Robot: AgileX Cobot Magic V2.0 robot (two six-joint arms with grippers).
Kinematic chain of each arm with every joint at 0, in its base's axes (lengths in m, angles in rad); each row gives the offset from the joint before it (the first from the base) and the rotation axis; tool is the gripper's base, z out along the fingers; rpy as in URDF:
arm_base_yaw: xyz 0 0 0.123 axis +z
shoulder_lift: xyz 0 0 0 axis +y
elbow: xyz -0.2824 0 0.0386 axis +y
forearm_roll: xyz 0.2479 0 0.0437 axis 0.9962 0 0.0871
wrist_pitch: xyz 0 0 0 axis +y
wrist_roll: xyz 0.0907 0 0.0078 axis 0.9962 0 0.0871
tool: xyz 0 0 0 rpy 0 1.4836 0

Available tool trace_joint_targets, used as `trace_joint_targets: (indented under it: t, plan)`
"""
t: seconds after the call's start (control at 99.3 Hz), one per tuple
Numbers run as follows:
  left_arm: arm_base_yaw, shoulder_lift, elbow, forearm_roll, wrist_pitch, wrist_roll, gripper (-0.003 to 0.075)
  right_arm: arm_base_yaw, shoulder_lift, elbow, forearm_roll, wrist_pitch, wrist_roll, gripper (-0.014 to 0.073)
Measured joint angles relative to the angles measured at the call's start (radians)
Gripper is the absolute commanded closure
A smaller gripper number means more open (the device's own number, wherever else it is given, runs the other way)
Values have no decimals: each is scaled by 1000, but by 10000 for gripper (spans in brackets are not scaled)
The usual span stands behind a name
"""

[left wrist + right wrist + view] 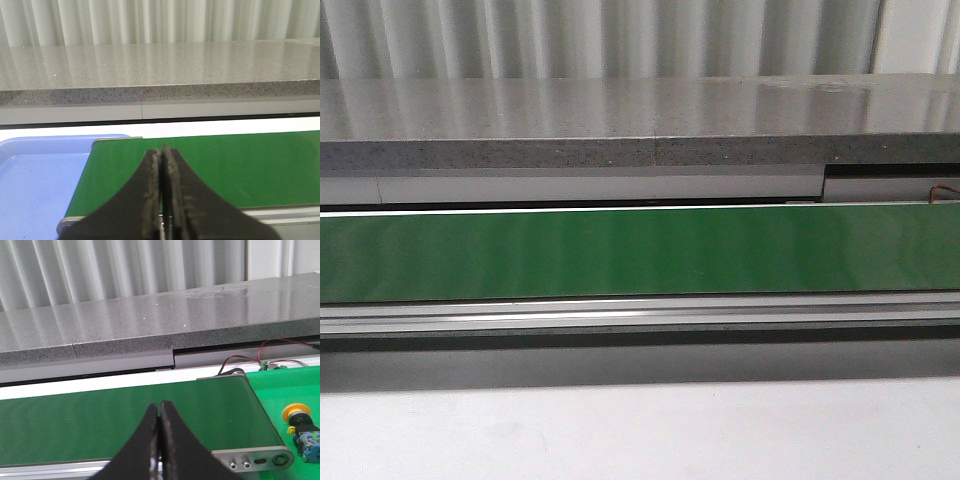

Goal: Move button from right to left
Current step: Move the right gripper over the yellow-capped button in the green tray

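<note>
Now, starting at your left side, you see the blue tray [35,175] in the left wrist view, lying just beside the end of the green conveyor belt [225,165]. The left gripper [161,200] hangs above that end of the belt with its two dark fingers [150,195] pressed together, and nothing is between them.

When you go to the middle, the front view gives you only the long green belt [640,250] with its metal rail [640,315] along the near edge, the grey speckled counter [620,130] behind it, and the white table surface [640,430] in front (no arm and no gripper shows in this view).

At your right side, the right gripper [160,440] is also closed with nothing held, its fingers [172,440] meeting in one thin line above the belt. Near it the belt ends at a metal end plate [255,457]. Beyond this end lies a brighter green surface [285,390], and on it you find the button [302,430]: yellow cap, black collar, blue and grey block, lying tilted. It is apart from the right gripper and not touched by it. Some red and black wires [260,357] run behind that corner, under the counter edge.
</note>
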Motion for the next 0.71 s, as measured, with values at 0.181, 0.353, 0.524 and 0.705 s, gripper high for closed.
trace_joint_targets:
  t: [0.181, 0.353, 0.524, 0.705]
  plan:
    - [0, 0, 0, 0, 0, 0, 740, 0, 0, 0, 0, 0, 0, 661]
    - [0, 0, 0, 0, 0, 0, 740, 0, 0, 0, 0, 0, 0, 661]
    - [0, 0, 0, 0, 0, 0, 740, 0, 0, 0, 0, 0, 0, 661]
    - [0, 0, 0, 0, 0, 0, 740, 0, 0, 0, 0, -16, 0, 661]
